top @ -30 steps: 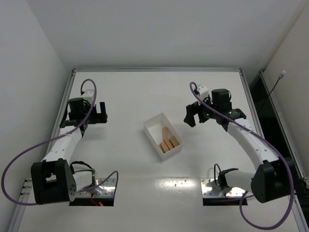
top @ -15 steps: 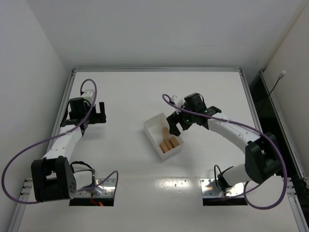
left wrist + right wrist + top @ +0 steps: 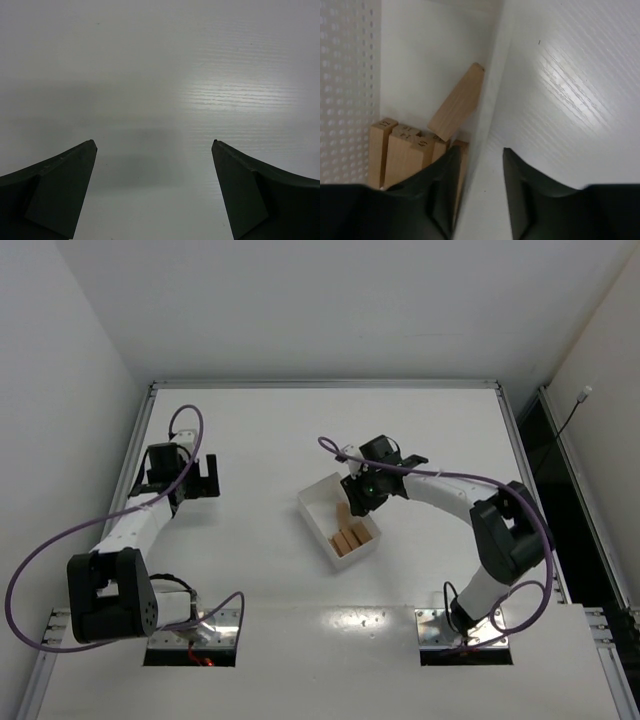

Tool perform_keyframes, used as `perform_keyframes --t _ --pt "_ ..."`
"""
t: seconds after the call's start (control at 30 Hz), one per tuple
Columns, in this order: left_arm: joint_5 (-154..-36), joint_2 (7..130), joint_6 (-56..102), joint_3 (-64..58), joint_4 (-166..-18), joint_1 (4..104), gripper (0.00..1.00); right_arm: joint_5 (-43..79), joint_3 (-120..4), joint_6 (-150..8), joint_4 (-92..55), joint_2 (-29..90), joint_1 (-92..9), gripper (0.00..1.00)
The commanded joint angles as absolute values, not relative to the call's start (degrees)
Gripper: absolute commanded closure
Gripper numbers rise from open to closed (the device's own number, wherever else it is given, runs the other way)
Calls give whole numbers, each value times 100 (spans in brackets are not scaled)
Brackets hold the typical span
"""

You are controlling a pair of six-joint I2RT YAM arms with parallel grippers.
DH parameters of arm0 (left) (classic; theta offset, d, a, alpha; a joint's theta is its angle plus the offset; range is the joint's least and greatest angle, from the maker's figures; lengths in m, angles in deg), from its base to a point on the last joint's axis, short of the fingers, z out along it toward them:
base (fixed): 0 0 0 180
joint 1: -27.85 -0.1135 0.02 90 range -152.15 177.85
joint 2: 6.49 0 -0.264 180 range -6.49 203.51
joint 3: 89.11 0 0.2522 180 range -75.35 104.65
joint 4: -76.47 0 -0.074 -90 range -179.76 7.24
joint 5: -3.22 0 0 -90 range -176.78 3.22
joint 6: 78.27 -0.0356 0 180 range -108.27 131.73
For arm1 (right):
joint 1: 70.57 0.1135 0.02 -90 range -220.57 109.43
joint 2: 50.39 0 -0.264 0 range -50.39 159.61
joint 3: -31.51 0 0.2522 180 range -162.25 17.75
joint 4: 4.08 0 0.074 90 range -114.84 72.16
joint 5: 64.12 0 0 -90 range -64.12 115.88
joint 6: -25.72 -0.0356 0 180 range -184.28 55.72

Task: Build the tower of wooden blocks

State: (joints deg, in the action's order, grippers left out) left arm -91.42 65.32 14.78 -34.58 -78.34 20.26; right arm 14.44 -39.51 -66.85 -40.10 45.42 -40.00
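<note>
1 white bin (image 3: 322, 502): at least 5 wood blocks (image 3: 407, 150) inside, 1 leaning on its wall.
Right gripper (image 3: 479, 150): astride bin's right wall, grip cannot be told.
Left gripper (image 3: 155, 145): spread wide, well left of bin.

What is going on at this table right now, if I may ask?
The right tool is at the white bin, its fingers straddling the bin's wall beside the wood blocks, which lie inside. None is lifted, and nothing is stacked yet. The left tool hangs open over the table, holding nothing.
</note>
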Motion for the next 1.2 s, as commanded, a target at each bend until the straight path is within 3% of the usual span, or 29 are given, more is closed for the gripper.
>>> perform_keyframes --t 0.0,0.13,0.37,0.63,0.67,0.77,0.93,1.0,1.17 --pt "-9047 6601 1480 -3211 -7992 1959 1 1813 -4202 -6868 -3832 4523 -3788 69" --pt "-9047 6602 1541 -3211 -7992 1959 1 2147 -4149 -6868 -3832 4523 -3674 100" --pt "-8687 6602 1893 -3158 -7992 1959 1 3543 -3973 -6921 -3647 3760 -3481 100" --pt "-8477 6602 1604 -2728 -7255 1959 1 7381 -3578 -5719 -1839 3187 -2506 100" --pt "-8380 6602 1603 -2728 -7254 1959 1 7387 -3465 -5403 -1549 3187 -2365 100" --pt "-8116 6443 1682 -2623 -7131 1959 1 8316 -2843 -3481 469 3301 -1776 100" --pt "-7738 6338 1753 -2561 -6921 1959 1 8748 -2321 -407 3859 4090 -1204 100" --pt "-7685 6276 1700 -2508 -6868 1959 1 8872 -2198 1067 5744 4749 -1037 100" --pt "-7615 6171 1647 -2613 -6867 1959 1 8645 -2259 3255 8611 5998 -923 100"
